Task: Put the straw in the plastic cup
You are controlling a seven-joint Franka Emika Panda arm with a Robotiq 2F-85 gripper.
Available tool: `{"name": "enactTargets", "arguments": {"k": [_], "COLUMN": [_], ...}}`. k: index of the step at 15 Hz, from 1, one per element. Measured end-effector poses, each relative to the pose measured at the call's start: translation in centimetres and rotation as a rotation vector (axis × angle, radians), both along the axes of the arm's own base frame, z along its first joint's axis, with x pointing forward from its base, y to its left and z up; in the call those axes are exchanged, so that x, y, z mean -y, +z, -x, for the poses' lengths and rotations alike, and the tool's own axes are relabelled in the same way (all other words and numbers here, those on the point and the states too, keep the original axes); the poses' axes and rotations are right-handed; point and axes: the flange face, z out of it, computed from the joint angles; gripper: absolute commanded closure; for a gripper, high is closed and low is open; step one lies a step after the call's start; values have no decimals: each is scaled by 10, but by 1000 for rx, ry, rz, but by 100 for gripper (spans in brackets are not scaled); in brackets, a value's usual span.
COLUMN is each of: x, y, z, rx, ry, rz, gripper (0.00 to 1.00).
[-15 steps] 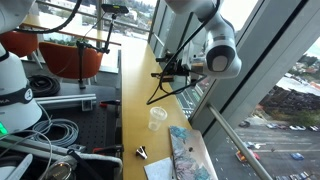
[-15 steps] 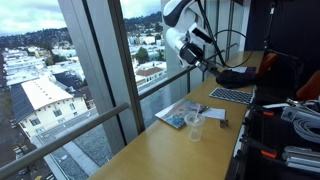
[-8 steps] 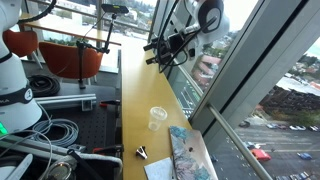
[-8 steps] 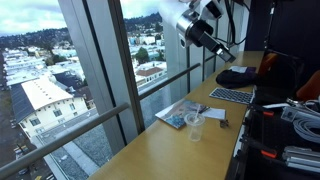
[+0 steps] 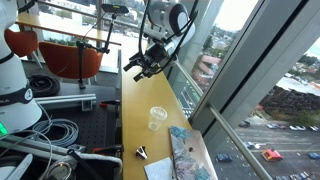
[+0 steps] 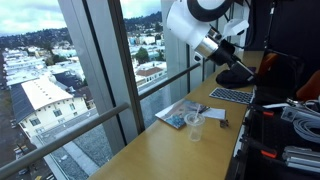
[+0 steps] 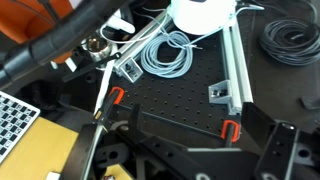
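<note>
Your fingers point(image 7: 272, 150) stand spread wide. Your gripper point(image 5: 140, 66) hangs high, well apart from the patterned booklet point(image 5: 186, 152). The plastic cup point(image 5: 157, 118) stands upright just beside that booklet.

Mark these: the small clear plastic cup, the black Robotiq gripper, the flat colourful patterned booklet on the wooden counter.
clear plastic cup point(image 5: 157, 120), an exterior view, on its side wall.
black Robotiq gripper point(image 5: 137, 68), an exterior view, midway between the fingertips.
colourful patterned booklet point(image 5: 187, 155), an exterior view, middle of the cover.

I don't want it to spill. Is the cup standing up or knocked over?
Standing up. In both exterior views the cup sits on its base on the counter, rim facing up.
</note>
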Motion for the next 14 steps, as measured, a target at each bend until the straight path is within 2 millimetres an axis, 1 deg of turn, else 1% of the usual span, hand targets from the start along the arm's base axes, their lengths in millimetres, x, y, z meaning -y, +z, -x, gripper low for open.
{"name": "enactTargets", "arguments": {"k": [1, 3, 5, 7, 11, 12, 14], "x": [-1, -4, -3, 3, 25, 29, 31], "y": [-4, -10, -14, -17, -19, -19, -22], "z": [7, 19, 22, 21, 1, -4, -16], "rx": [3, 24, 58, 95, 204, 222, 252], "ry": [43, -20, -90, -165, -4, -26, -102], "rz": [39, 124, 204, 281, 426, 462, 402], "gripper": [0, 0, 0, 0, 0, 0, 0]}}
